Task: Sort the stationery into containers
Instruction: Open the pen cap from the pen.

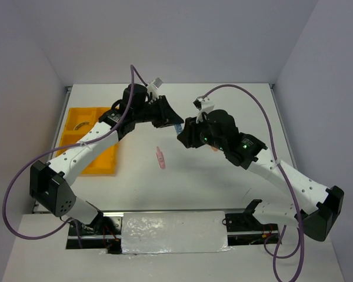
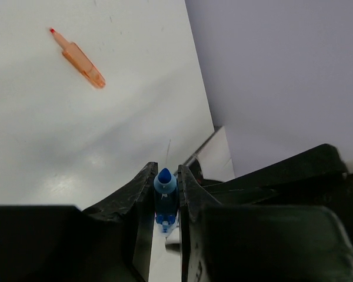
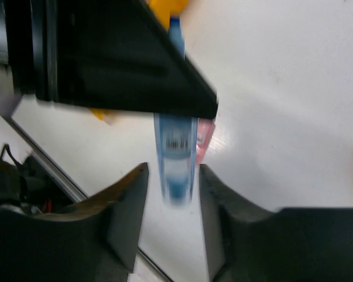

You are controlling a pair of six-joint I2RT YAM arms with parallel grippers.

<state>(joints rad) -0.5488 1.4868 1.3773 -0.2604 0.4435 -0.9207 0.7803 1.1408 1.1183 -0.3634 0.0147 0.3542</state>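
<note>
Left tool [image 2: 166,171] is clenched on the blue pen [image 2: 165,202], blue cap outward, at the frame's lower middle. Right tool [image 3: 173,171] straddles the pen's other end; gripping or not, I cannot tell. The pen's dark label print is too blurred to read. Yellow tray [image 1: 73,141] sits far left, pink pen [image 1: 160,157] mid-desk [image 1: 223,106]

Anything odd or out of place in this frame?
Nothing spilled or damaged. One oddity: the blue pen hangs in mid-air, clamped by the left pincer while the right pincer, jaws open, flanks its other end, away from the yellow tray.
</note>
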